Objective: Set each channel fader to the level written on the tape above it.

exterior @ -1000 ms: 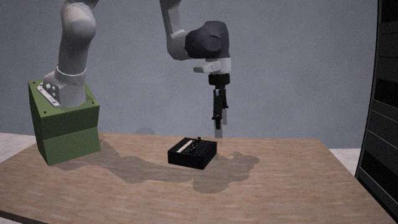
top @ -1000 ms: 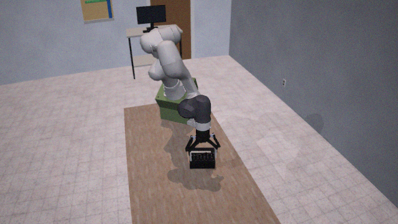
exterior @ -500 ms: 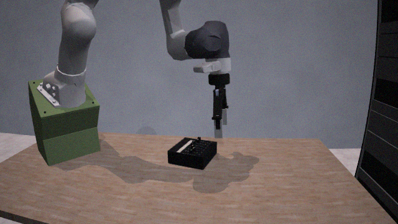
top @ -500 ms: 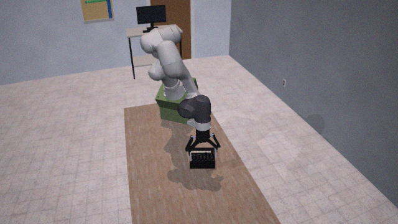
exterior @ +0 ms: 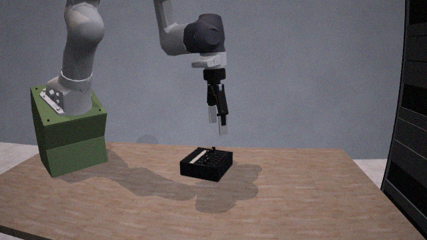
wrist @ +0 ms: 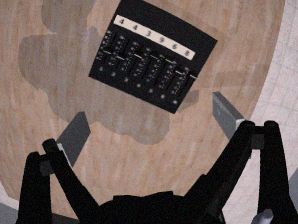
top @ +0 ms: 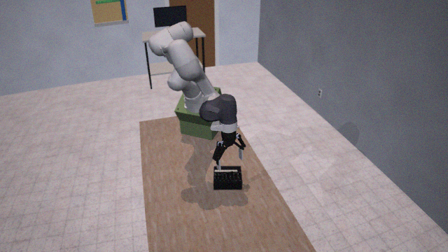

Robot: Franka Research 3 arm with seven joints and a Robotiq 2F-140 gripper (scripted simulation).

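The black lighting desk (top: 227, 185) (exterior: 200, 171) (wrist: 200, 43) stands flat on the table. It looks turned in the wrist view. Its white tape (top: 225, 171) (exterior: 198, 157) (wrist: 154, 37) reads 4, 4, 3, 9, 6, 8 from left to right. Channel caps show pale lines: the first cap (wrist: 108, 52) and second cap (wrist: 120, 58) sit lower along their slots than the fourth cap (wrist: 154, 56) and fifth cap (wrist: 169, 61). The master cap (wrist: 193, 76) is at the far right. Exact levels are too blurred to read. My gripper (top: 229, 162) (exterior: 217, 127) (wrist: 148, 113) is wide open and empty, above the desk, touching nothing.
The wooden table (top: 182, 224) (exterior: 300, 200) (wrist: 185, 135) carries the desk and arm shadows. The green arm base (top: 197, 127) (exterior: 77, 150) stands at the table's far end in the top view. A dark rack (exterior: 413, 133) stands at the right in the exterior view.
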